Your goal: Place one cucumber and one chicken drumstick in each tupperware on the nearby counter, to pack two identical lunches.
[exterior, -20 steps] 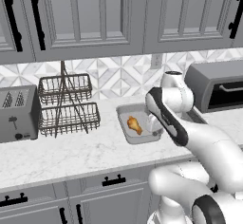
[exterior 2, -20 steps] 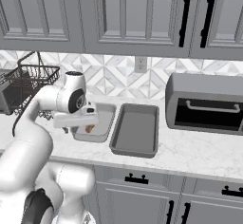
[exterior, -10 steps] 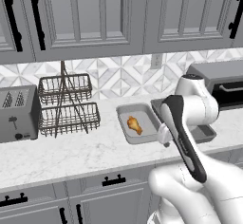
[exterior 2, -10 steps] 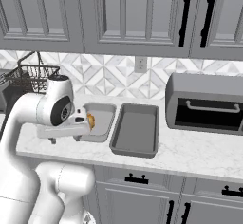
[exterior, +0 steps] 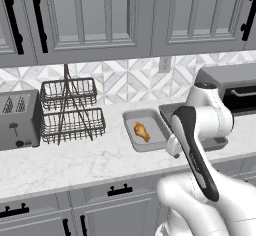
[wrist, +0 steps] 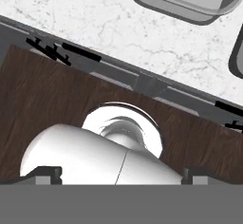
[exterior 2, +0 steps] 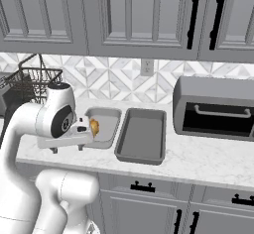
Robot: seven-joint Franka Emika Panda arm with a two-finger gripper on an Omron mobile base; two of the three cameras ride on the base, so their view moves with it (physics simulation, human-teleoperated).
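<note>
one drumstick (exterior: 141, 131) is seen lying in the smaller tray (exterior: 131, 118) at the centre of the left base view, beside the larger tray (exterior 2: 141, 153), which appears empty; no cucumber can be made out. the gripper (wrist: 121, 173) is spread wide with nothing held, low in the hand view, so the next food item is best located before any reach is made. no brand, label or writing can be read.

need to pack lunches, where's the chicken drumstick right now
The chicken drumstick lies inside the smaller tupperware on the counter, right of the wire basket rack.
</note>
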